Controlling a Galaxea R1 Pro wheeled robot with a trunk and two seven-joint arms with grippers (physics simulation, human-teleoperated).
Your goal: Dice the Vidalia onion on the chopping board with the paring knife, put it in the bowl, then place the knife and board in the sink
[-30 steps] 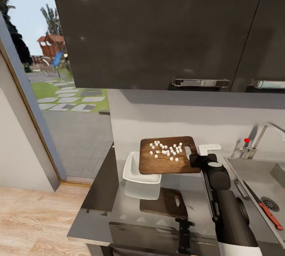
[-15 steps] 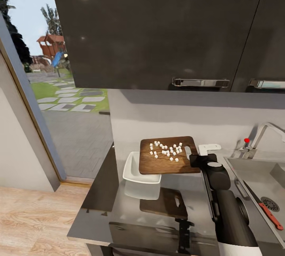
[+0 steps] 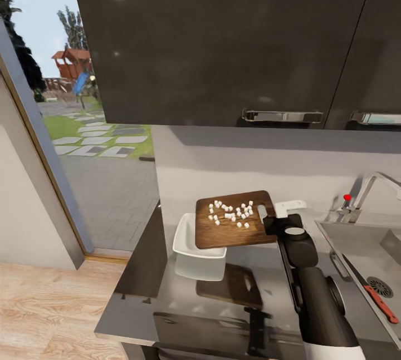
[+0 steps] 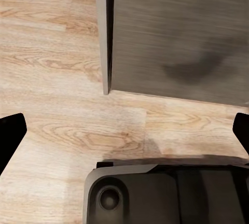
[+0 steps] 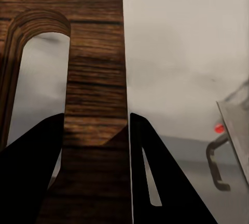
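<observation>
Right jaws: the right gripper (image 5: 96,146) pinched the chopping board (image 3: 234,220) at its handle end, beside the slot, right of frame centre.
Left jaws: the left gripper (image 4: 124,135) hung spread over the wooden floor (image 4: 57,109), holding nothing.
Board: lifted off the counter (image 3: 267,287), its left edge over the bowl (image 3: 192,246).
Diced onion (image 3: 231,212): tiny whitish bits loose on the board's upper half.
Handling: the board looked stiff and probably heavy at one edge; bits would likely slide freely when tilted.
Paring knife (image 3: 374,293): lying in the sink (image 3: 362,248), lower right.
</observation>
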